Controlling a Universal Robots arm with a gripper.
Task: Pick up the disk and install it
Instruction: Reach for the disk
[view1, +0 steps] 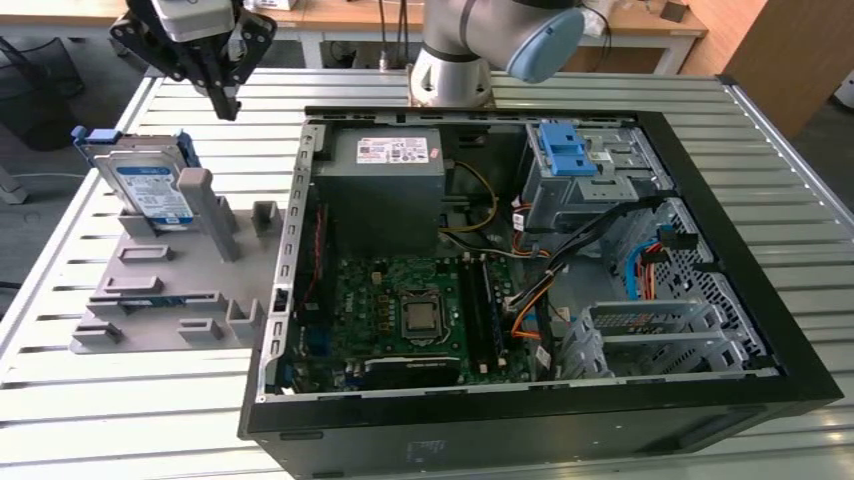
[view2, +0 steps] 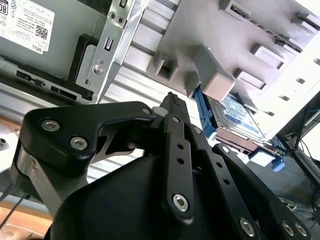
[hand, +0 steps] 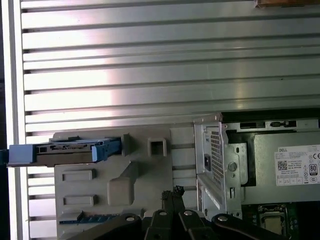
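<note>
The disk (view1: 147, 185) stands on edge in the far slot of a grey holder (view1: 174, 290), at the exterior view's left. It is silver with a white-and-blue label and a blue bracket around it. It appears edge-on in the first wrist view (hand: 65, 152) and partly behind a grey post in the second wrist view (view2: 235, 112). My gripper (view1: 224, 108) hangs in the air above and behind the disk, apart from it. Both wrist views show its black fingers (view2: 172, 107) (hand: 172, 195) pressed together, shut with nothing between them.
An open black computer case (view1: 747, 330) lies on the slatted metal table (view1: 107, 400). Inside it are a grey power-supply box (view1: 396, 190), a motherboard (view1: 414, 310) and a metal cage with blue latches (view1: 574, 150). The arm's base (view1: 454, 70) stands behind the case.
</note>
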